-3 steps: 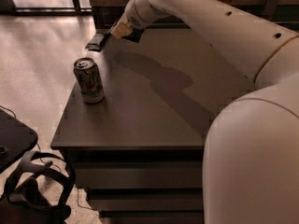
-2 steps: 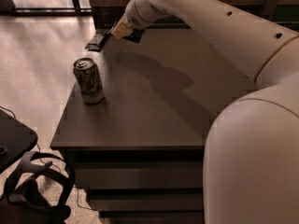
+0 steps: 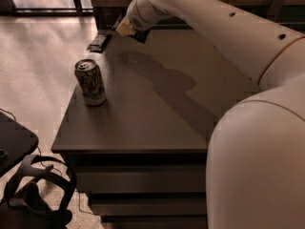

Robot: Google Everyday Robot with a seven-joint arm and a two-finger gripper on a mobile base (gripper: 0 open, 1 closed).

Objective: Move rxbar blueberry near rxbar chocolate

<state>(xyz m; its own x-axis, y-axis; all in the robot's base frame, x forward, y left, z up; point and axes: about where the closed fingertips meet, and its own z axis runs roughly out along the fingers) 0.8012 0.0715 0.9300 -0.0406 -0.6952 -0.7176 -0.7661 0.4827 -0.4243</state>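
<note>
The jaws have opened: the tool (image 3: 125, 28) hangs over the counter's (image 3: 157, 120) far-left corner; it grips nothing. A dark shape under it may be the rxbar blueberry (image 3: 141, 35). The rxbar chocolate (image 3: 100, 41) seems to overhang the edge nearby; a nudge could tip it off.

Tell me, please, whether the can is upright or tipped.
Upright: the can stands on its base, lid up, on the table. The tool is at the table's far edge.
</note>
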